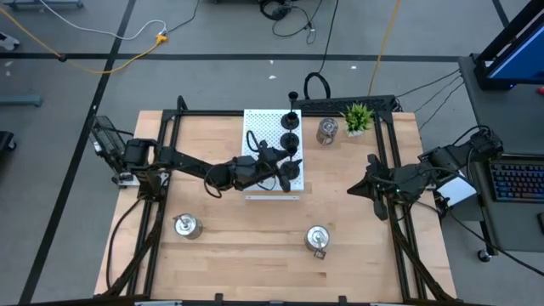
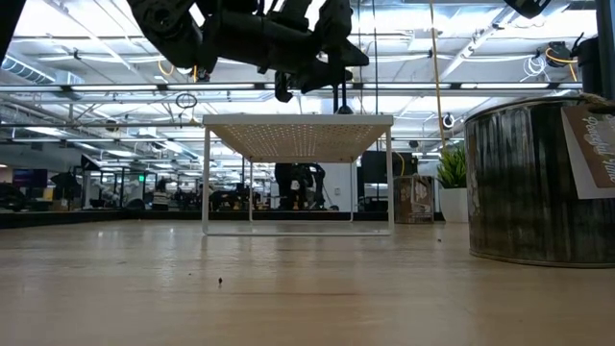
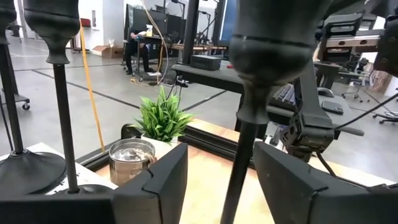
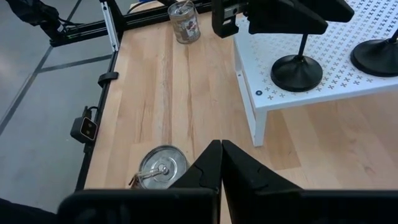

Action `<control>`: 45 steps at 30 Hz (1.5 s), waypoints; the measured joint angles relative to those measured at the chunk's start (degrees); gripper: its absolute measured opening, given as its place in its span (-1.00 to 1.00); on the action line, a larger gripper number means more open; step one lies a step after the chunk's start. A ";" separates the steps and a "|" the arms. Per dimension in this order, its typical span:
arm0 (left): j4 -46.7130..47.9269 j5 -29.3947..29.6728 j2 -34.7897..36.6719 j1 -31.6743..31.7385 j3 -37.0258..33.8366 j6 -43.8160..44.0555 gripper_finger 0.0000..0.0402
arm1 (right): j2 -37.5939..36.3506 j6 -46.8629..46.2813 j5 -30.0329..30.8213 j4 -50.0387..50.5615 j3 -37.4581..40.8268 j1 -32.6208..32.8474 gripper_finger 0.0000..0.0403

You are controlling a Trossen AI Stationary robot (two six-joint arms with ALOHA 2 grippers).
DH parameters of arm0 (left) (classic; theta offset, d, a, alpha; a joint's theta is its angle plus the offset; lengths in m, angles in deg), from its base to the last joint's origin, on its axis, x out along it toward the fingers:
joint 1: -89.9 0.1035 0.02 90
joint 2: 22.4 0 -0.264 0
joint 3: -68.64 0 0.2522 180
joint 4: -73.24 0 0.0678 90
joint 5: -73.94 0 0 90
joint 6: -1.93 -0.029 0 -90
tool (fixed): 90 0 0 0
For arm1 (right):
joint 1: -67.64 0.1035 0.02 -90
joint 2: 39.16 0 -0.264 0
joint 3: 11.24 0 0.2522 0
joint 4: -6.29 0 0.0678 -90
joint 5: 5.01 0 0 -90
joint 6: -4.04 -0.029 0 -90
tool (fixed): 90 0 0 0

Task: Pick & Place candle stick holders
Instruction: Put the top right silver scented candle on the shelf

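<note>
Three black candle stick holders stand on the white perforated board (image 1: 272, 155) along its right edge: (image 1: 290, 119), (image 1: 289, 141) and one (image 1: 289, 167) near the board's near right corner. Silver holders (image 1: 327, 130) sit beside the plant, near left (image 1: 187, 226) and near centre (image 1: 317, 239). My left gripper (image 1: 287, 170) is open and level over the board. The near holder's thin stem (image 3: 239, 168) stands upright between its fingers, its round base (image 4: 296, 71) on the board. My right gripper (image 4: 221, 163) is shut, raised at the table's right. My left gripper stands open around the near black holder's stem (image 3: 238, 177), level, coming from the table's left. There is a clear gap to one finger (image 3: 168, 180). The other finger (image 3: 280, 180) lies close to the stem, and I cannot tell whether it touches. The holder stands upright on the board.
A small green plant (image 1: 358, 117) stands at the far right by the black frame rail (image 1: 387, 144). The board is a raised shelf on legs (image 2: 298, 130). Bare wood lies between the board and the near silver holders (image 4: 161, 165).
</note>
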 joint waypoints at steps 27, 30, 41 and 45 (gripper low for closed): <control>11.10 9.15 3.52 -3.11 0.02 -4.72 0.12 | -0.02 0.26 -1.87 0.68 0.00 0.02 -0.80; 15.87 10.36 5.60 -3.57 0.02 -4.13 0.12 | 0.00 0.25 -3.22 0.71 0.00 0.06 -0.75; 38.88 14.08 17.42 -6.48 0.04 0.85 0.12 | 0.02 10.43 3.60 0.70 0.00 0.00 -0.65; 48.55 13.43 21.12 -7.47 0.09 4.80 0.12 | 0.03 16.05 11.97 -0.61 0.00 -0.50 -0.68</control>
